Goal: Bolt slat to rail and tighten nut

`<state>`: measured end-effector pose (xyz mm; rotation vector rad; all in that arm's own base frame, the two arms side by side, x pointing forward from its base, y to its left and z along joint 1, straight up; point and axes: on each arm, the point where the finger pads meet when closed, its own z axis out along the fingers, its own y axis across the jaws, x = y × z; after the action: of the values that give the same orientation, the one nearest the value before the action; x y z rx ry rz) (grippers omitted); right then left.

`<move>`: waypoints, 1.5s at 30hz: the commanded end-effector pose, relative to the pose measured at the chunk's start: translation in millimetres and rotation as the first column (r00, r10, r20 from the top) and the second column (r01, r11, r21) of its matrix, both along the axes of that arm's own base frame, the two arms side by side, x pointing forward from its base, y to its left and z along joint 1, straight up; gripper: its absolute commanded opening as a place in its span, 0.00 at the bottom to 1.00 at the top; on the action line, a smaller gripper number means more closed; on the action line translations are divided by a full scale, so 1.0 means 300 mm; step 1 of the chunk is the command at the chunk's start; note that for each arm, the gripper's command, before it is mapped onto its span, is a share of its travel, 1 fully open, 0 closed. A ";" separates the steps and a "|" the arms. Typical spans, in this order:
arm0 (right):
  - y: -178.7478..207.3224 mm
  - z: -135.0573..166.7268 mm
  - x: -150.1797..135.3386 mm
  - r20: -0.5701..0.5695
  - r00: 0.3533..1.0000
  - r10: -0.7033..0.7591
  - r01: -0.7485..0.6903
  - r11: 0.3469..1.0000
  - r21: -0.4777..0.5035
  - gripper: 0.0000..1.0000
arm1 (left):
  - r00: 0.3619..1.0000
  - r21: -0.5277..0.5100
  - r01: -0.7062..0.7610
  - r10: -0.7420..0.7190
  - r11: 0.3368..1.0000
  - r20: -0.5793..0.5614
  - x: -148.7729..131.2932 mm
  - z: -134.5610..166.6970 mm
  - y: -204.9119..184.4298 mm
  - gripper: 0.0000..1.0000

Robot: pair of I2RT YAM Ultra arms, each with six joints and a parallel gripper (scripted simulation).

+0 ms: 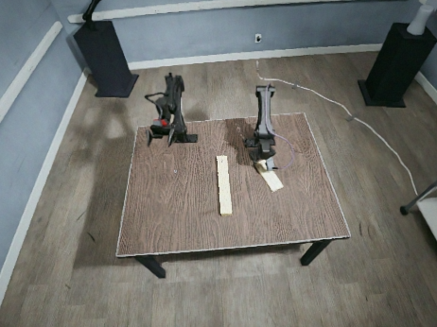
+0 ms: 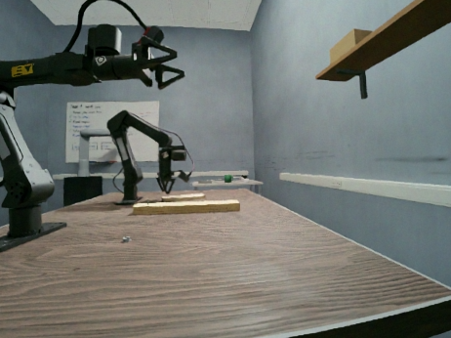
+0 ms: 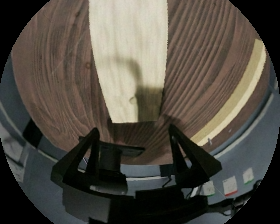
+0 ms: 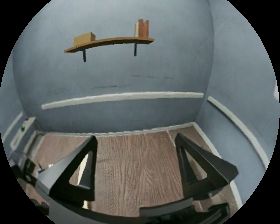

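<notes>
The pale wooden slat [image 1: 272, 181] [image 2: 183, 197] [image 3: 130, 50] lies flat on the table beside the rail. A small hole [image 3: 132, 100] shows near its end in the left wrist view. The longer, thicker rail [image 1: 224, 185] [image 2: 185, 208] [image 3: 242, 95] lies apart from it. The bolt is too small to make out clearly. A small grey nut [image 1: 175, 171] [image 2: 126, 239] lies alone on the table. My left gripper [image 2: 166, 190] [image 3: 132, 129] points down, open and empty, just over the slat's holed end. My right gripper [image 1: 160, 142] [image 2: 180, 64] [image 4: 136, 139] is open and empty, high above the table.
The table [image 1: 161, 214] [image 2: 244, 270] has its edges on all sides of these parts. The rail lies between the slat and the nut. The two arm bases stand along the table's back edge in the top view. A wall shelf [image 2: 390, 40] [image 4: 115, 42] hangs beyond the table.
</notes>
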<state>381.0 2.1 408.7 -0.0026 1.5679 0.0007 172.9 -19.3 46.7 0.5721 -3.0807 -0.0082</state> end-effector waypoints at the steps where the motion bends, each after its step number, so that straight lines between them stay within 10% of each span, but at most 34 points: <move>1: -0.004 0.010 -0.001 0.009 1.000 -0.002 0.002 1.000 0.001 1.00 | 1.000 -0.012 0.006 -0.005 1.000 0.012 0.018 -0.018 -0.014 1.00; 45: -0.004 0.010 -0.001 0.009 1.000 -0.002 0.002 1.000 0.001 1.00 | 1.000 -0.004 0.003 -0.003 1.000 0.016 0.013 -0.117 -0.005 1.00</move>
<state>381.0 2.1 408.7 -0.0026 1.5679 0.0007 174.7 -19.5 11.0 0.5741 -3.0917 -0.0027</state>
